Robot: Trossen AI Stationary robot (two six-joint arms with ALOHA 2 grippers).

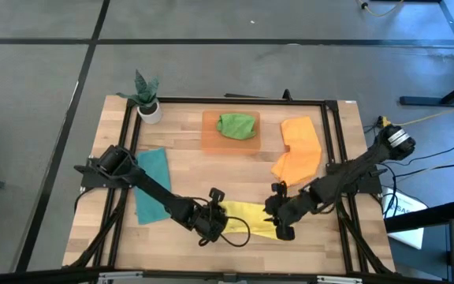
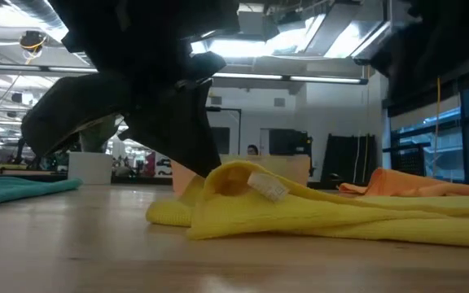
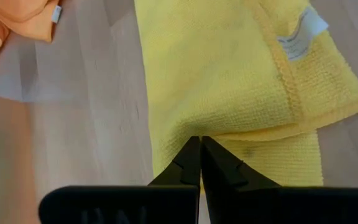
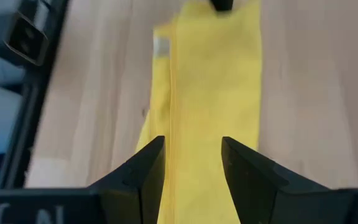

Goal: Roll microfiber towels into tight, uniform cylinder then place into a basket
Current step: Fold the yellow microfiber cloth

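Table (image 1: pixel 180 158) planks are seen whole only from above, where the orange basket (image 1: pixel 211 138) sits toward the far edge with a green towel (image 1: pixel 238 125) bunched inside it, an orange towel (image 1: pixel 299 150) lies to its right, and a teal towel (image 1: pixel 152 185) lies flat under the left arm. A yellow towel (image 1: pixel 247 219) is stretched along the near edge between the two grippers. The left gripper (image 1: pixel 213 225) is placed at its left end; its wrist view shows the fingers (image 3: pixel 188 163) pressed together, the tips at a fold of the yellow cloth (image 3: pixel 229 74). The right gripper (image 1: pixel 282 229) is set over the other end, its fingers (image 4: pixel 148 165) spread apart above the yellow strip (image 4: pixel 210 81). From table height a white label (image 2: pixel 267 186) is seen on the towel's raised fold (image 2: pixel 300 212). A potted plant (image 1: pixel 146 96) stands at the far left corner.
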